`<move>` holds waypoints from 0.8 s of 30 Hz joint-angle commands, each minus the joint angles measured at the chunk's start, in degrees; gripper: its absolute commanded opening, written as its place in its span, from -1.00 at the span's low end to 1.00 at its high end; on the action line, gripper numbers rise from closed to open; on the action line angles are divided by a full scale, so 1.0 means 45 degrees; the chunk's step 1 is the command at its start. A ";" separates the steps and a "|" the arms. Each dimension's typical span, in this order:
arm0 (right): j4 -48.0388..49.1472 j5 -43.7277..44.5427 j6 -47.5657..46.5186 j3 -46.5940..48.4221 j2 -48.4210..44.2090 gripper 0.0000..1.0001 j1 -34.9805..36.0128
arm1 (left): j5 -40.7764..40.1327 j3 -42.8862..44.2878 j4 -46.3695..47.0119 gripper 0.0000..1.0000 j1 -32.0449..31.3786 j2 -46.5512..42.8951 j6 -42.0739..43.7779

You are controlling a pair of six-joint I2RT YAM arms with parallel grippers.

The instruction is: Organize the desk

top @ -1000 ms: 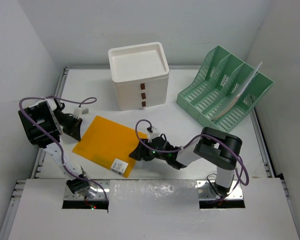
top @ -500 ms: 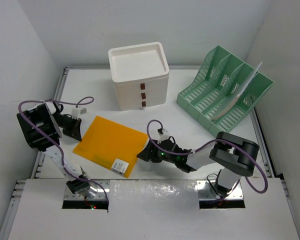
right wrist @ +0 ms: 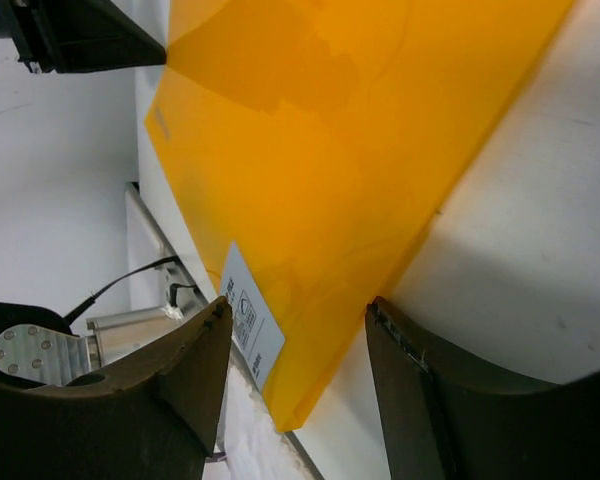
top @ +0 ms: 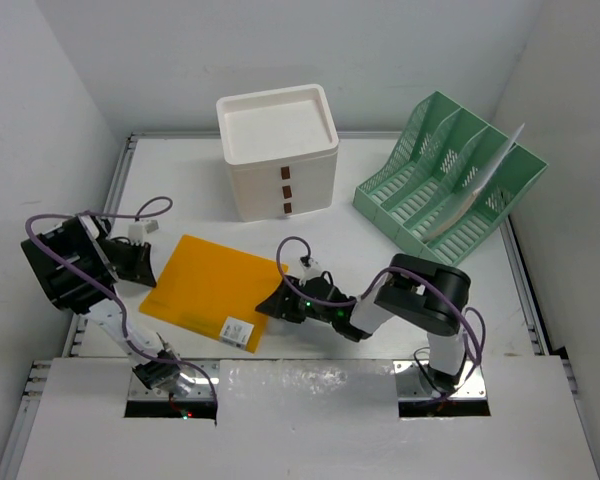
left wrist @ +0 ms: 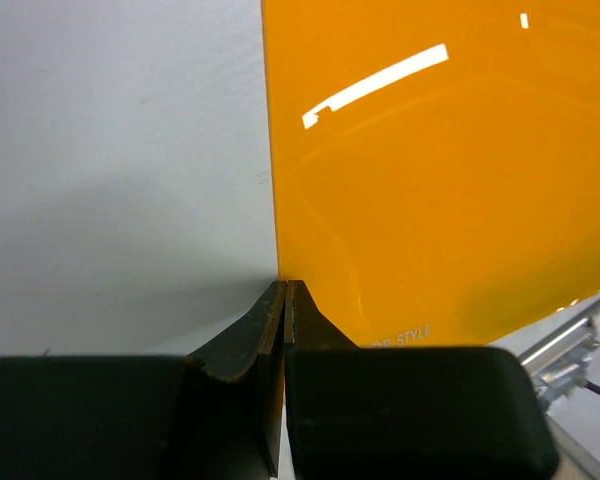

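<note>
- Your left end effector (left wrist: 285,292) is pressed together at the orange folder's (top: 210,285) left edge.
- Your right end effector (right wrist: 298,310) stands spread at the folder's right edge.
- The desk (top: 370,245) lies beneath the folder.

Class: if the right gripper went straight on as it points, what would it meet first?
The orange folder: its corner lies just ahead, between the right gripper's open jaws. Height is unclear, so it might slide over it.
</note>
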 commanded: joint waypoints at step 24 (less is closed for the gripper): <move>0.2742 -0.0893 -0.1820 0.4115 0.2591 -0.66 0.0153 | 0.0486 -0.1511 0.0303 -1.00 -0.0103 0.0245 0.1176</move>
